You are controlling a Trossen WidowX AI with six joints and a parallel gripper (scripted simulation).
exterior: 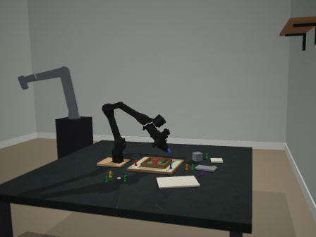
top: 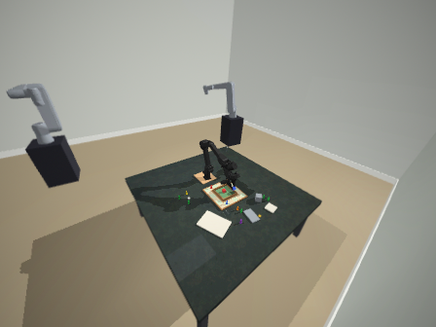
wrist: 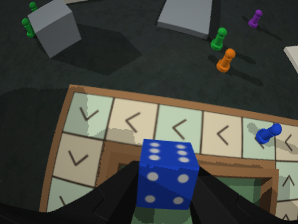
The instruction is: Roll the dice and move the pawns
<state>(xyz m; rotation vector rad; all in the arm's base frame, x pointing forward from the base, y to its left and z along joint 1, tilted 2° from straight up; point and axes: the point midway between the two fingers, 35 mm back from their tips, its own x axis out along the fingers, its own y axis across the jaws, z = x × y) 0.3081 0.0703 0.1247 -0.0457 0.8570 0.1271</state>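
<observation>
Inside tray red die; gripper clamps blue die

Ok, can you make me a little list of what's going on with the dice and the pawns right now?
gripper: shut on the blue die, held above the board's inner edge
red die: already lying in the tray
blue pawn: standing on an arrow square of the board
red pawn: on the board's left side in the exterior view
off the board: orange pawn, purple pawn
</observation>
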